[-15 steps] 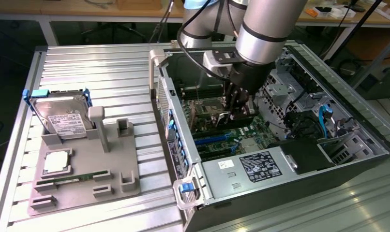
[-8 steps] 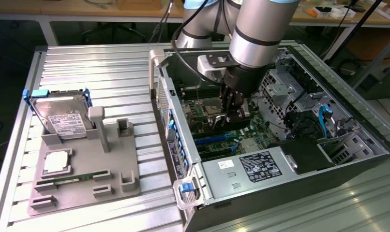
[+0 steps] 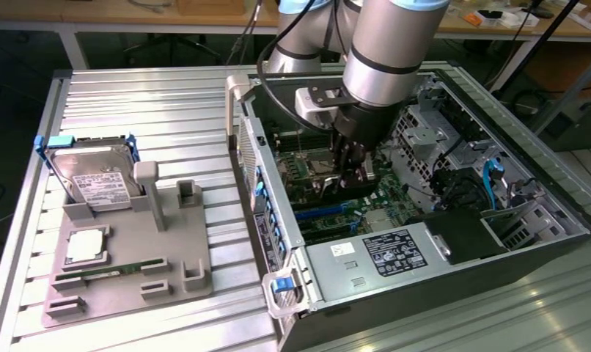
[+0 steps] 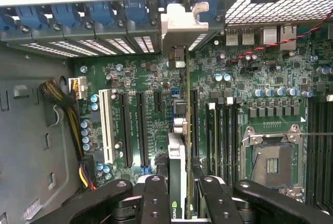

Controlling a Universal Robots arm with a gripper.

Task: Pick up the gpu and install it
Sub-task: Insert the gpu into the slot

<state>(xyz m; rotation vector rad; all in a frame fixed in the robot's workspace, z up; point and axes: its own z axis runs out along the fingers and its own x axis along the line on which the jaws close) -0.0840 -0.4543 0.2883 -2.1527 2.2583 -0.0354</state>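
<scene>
Exterior view: arm [image 3: 388, 44] reaches into open computer case [image 3: 266, 172]; gripper [image 3: 353, 172] pinches gpu [image 3: 347, 192] low over motherboard [image 3: 320, 220].

Wrist view: fingers [image 4: 156, 193] clamp gpu [image 4: 177, 156] edge-on among motherboard [image 4: 156, 78] slots, silver bracket [image 4: 179, 21] at case's rear wall.

We see a green motherboard [image 4: 151, 78] with black slots and one white slot [image 4: 108, 125] (blue latches [image 4: 78, 16] line the case). The gpu [image 4: 177, 167] shows a green edge; the gripper [image 4: 179, 198] is black. The hard drive [image 3: 92, 180] is silver, blue-framed, on a ribbed grey desk [image 3: 158, 95].
</scene>
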